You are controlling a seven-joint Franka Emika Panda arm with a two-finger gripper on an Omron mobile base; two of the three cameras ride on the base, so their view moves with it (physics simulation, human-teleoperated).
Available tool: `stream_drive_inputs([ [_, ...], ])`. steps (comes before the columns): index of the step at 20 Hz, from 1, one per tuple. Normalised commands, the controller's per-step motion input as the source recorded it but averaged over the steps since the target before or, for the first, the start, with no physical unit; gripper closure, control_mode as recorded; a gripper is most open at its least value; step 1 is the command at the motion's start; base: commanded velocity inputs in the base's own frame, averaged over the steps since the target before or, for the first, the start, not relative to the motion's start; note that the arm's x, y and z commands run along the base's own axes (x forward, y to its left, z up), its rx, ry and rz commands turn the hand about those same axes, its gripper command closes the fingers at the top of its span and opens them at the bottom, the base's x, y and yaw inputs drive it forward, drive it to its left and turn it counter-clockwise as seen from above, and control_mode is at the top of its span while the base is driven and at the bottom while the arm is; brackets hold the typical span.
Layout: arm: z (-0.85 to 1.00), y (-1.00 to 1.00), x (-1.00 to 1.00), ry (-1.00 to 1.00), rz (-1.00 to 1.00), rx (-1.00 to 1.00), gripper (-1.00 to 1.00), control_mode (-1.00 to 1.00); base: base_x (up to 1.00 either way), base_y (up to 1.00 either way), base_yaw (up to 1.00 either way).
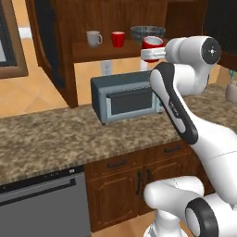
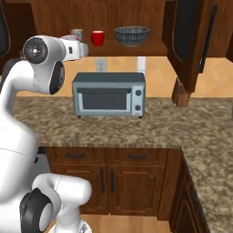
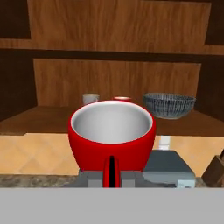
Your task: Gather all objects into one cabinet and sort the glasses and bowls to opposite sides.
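Red cup [image 3: 112, 138] pinched in your claw [image 3: 111, 173] | keep it level | set beside cup [image 1: 118, 39] on shelf [image 1: 92, 51], away from bowl [image 1: 147, 32].

A pale mug [image 1: 94, 38] stood upright at the upper left of the left base view on the cabinet [image 1: 104, 52] shelf, with a red cup [image 1: 118, 39] just right of it and a wide grey ribbed bowl [image 1: 147, 33] further right along the same shelf. A second red cup [image 3: 112, 134], upright with a white inside, was held in mid-air in front of the shelf, at the centre of the hand view. The dark brown cabinet was open, its door [image 2: 191, 41] with a long black handle at the upper right of the right base view.
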Motion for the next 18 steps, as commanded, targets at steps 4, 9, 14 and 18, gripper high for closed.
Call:
stream_drive_inputs([
  [4,0.00,0.00,0.00,0.00,0.00,0.00,1.00,1.00,0.81,-0.16,0.14],
  [9,0.00,0.00,0.00,0.00,0.00,0.00,1.00,1.00,0.83,-0.15,0.14],
  [14,0.00,0.00,0.00,0.00,0.00,0.00,1.00,1.00,0.81,-0.12,0.14],
  [18,0.00,0.00,0.00,0.00,0.00,0.00,1.00,1.00,0.26,-0.01,0.03],
])
